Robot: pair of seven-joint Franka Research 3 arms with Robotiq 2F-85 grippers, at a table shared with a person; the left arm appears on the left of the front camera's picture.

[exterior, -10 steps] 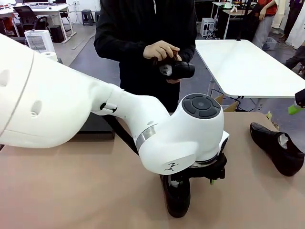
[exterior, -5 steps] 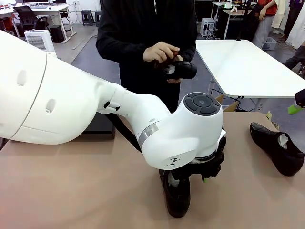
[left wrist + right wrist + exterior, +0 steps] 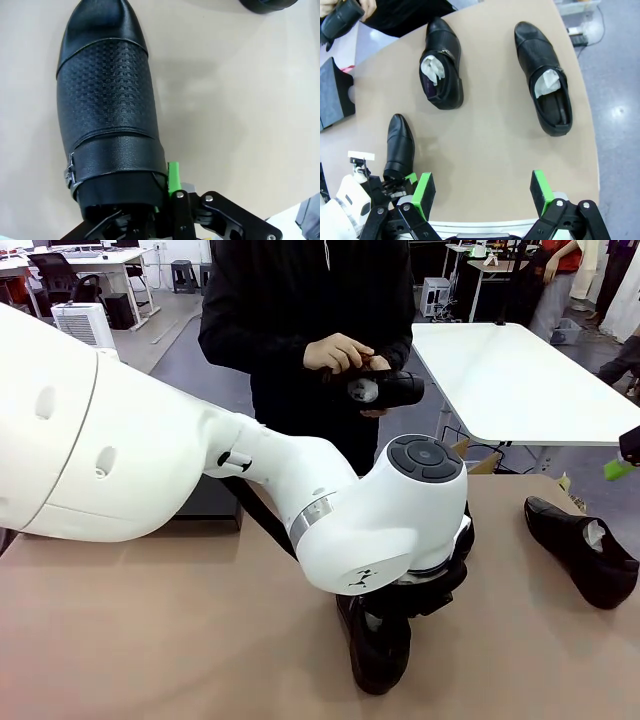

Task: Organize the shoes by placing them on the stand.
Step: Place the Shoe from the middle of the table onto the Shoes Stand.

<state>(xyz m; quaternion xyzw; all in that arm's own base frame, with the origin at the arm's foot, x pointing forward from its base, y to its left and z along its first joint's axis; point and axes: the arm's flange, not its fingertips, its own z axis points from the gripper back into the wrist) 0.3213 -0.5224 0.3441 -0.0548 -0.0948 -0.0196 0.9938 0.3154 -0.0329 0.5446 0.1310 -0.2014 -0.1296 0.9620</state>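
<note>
Shoe nearest the robot (image 3: 380, 665), a glossy black leather slip-on, lay on the tan tabletop (image 3: 150, 640) at the bottom centre of the front view. Its heel end sat under the left gripper (image 3: 400, 608), which pointed straight down from the bulky white left arm (image 3: 150, 450). A second shoe (image 3: 585, 550) of the same kind, with white paper in its opening, lay well apart at the right. Across the table a person in black gripped a hand-held shoe (image 3: 390, 390) in both hands (image 3: 340, 352). The low matte-black stand (image 3: 205, 508) sat at the far left, mostly hidden behind the arm.

From the left wrist, the shoe nearest the robot pointed toe-up, showing a woven-textured vamp and a small metal buckle (image 3: 70, 175). One green pad (image 3: 173, 176) pressed against the collar and the other finger was hidden by the shoe, with the jaws drawn narrow on the heel end.

From the right wrist, the right gripper (image 3: 482, 192) gaped wide with nothing between its pads, above the table's edge. Beyond it a middle shoe (image 3: 440, 65) and an outer shoe (image 3: 545, 82), both paper-stuffed, lay on the table apart from the stand (image 3: 331, 95) at the left edge.
</note>
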